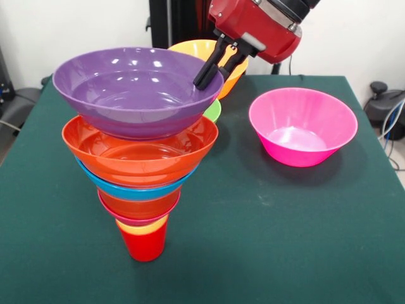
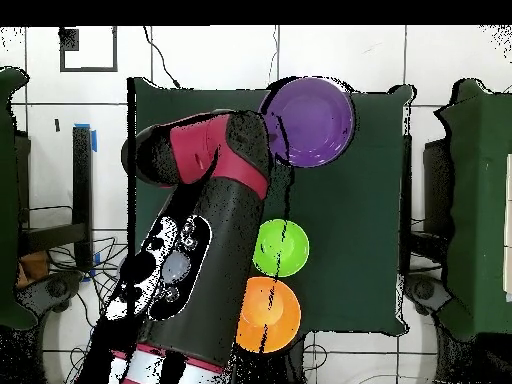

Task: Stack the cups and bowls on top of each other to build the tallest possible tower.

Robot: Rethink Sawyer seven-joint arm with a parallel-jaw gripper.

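Note:
The tower stands at the front left of the table in the front view. A red cup point(image 1: 144, 246) is its base, and a yellow rim point(image 1: 142, 228) shows just above it. Higher up come a crimson-pink rim point(image 1: 136, 219), an orange bowl point(image 1: 139, 206), a blue bowl point(image 1: 130, 190) and an orange-red bowl point(image 1: 139, 152). The purple bowl point(image 1: 136, 92) point(image 2: 310, 120) is held above the tower. My gripper point(image 1: 212, 75) is shut on the purple bowl's far right rim, one finger inside and one outside. In the overhead view the arm hides the gripper.
A magenta-pink bowl point(image 1: 302, 126) sits alone on the green table point(image 1: 285, 221) at the right. A light orange bowl point(image 1: 201, 49) point(image 2: 268, 313) and a green bowl point(image 1: 214, 111) point(image 2: 281, 247) stand behind the tower. The red arm point(image 2: 215, 190) crosses the overhead view.

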